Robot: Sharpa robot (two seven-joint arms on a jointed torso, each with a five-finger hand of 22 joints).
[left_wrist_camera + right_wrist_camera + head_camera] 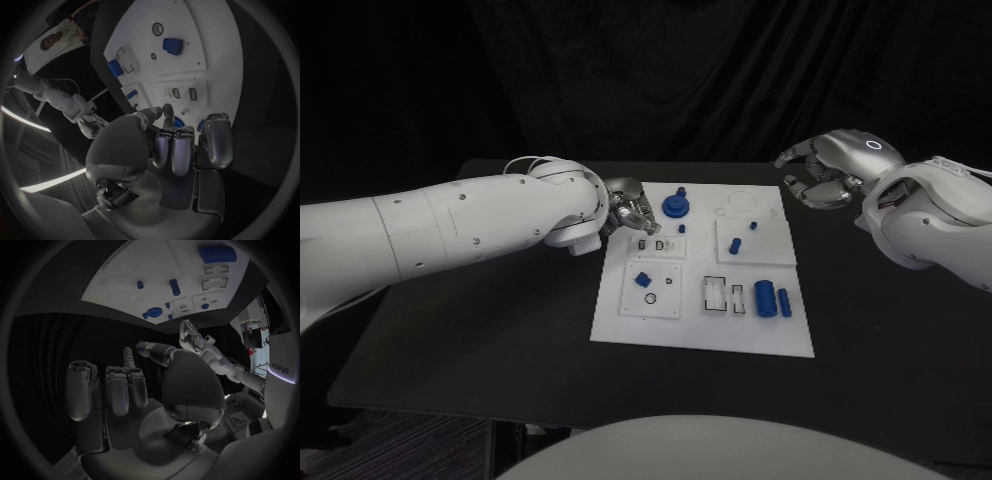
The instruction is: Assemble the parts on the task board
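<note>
The white task board lies mid-table, and the left wrist view shows its face. On it stand a blue knob, a blue block, a large blue cylinder and a thinner pin. My left hand hovers over the board's far left corner, just left of the knob. Its fingers are curled in with nothing seen in them. My right hand hangs off the far right corner, fingers folded and holding nothing.
Small blue pegs and rectangular slots dot the board. Black tabletop surrounds the board on all sides. The right wrist view shows the board, the knob and my left hand beyond it.
</note>
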